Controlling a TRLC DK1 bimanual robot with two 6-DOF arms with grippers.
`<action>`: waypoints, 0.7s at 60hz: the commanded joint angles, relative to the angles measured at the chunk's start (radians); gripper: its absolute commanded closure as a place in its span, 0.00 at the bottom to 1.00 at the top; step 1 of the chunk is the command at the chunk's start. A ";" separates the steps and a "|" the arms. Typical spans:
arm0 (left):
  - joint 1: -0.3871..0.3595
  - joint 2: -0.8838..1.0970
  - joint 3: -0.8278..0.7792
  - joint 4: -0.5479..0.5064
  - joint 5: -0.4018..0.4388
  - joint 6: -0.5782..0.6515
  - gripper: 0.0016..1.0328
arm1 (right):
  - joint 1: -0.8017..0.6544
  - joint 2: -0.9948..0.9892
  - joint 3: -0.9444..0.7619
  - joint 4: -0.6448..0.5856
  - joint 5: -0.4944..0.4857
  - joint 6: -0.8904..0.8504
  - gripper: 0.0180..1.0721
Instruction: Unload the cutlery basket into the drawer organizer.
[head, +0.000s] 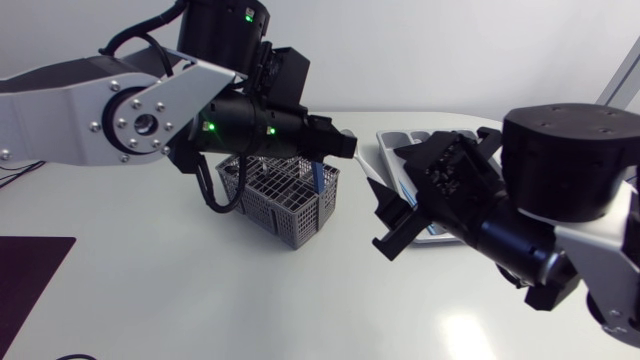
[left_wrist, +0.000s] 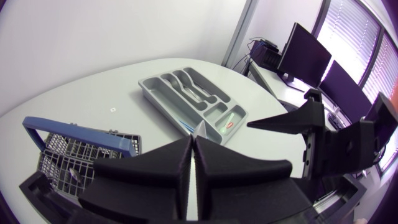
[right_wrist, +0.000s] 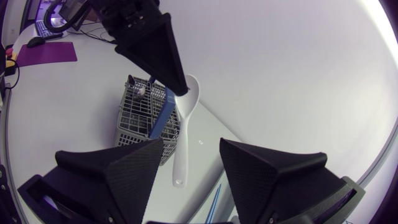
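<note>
Two arms meet over the bench (head: 150, 290). The left arm (head: 140, 110) reaches in roughly level above the cutlery basket (head: 285, 210). Its left gripper (head: 345, 146) is pinched tight on the bowl end of a white spoon (right_wrist: 184, 124), smooth and glossy, which hangs handle-down. The right arm (head: 570, 170) angles in from the opposite side. Its right gripper (head: 388, 218) stands wide, with matte wedge fingers; the spoon hangs ahead of it, apart from both fingers. The basket is boxy grey wire mesh with a blue handle. The drawer organizer (left_wrist: 149, 84), grey moulded plastic with several compartments, lies near the basket.
</note>
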 joint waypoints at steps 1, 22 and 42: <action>-0.003 0.016 0.041 -0.007 0.023 -0.052 0.97 | 0.027 0.066 0.026 0.047 0.038 0.011 0.41; 0.007 0.015 0.052 -0.024 0.073 -0.078 0.97 | 0.029 0.164 0.026 0.168 0.084 -0.016 0.66; 0.014 0.015 0.044 -0.027 0.081 -0.078 0.97 | 0.017 0.167 0.019 0.162 0.084 -0.026 0.80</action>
